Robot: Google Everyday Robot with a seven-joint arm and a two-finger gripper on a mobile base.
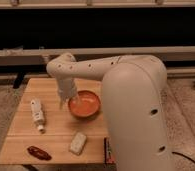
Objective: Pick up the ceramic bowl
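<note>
The claw point(66, 101) is seen pointed downward at the left rim of the ceramic bowl point(86, 106), over the middle of the table point(21, 135). The claw is partly open, and it cannot be made out whether the rim is touched or merely neared. The claw is carried by a pale wrist section that drops from a bent joint above it. From there the white arm point(131, 100) is stretched to the right and swells into a broad rounded housing by which the right foreground is filled.

The ceramic bowl is set upright on the table, just right of the claw. It is round and shallow, orange-red outside, with a glossy paler orange inside. Its upper left edge is partly covered by the claw.

To the left of the claw, a white bottle point(37, 112) is laid on its side, with its cap turned toward the front edge of the table. Nearer the front, below the bowl, a pale oblong packet point(78, 143) is laid at a slight tilt. Well to its left, near the front corner, a small dark red object point(39, 152) is found. A dark item point(108, 150) is seen at the front edge, half hidden by the arm.

The table is of light wood and is stood on speckled grey flooring point(1, 105). Behind it, pale horizontal rails point(21, 54) are run across a dark background.
</note>
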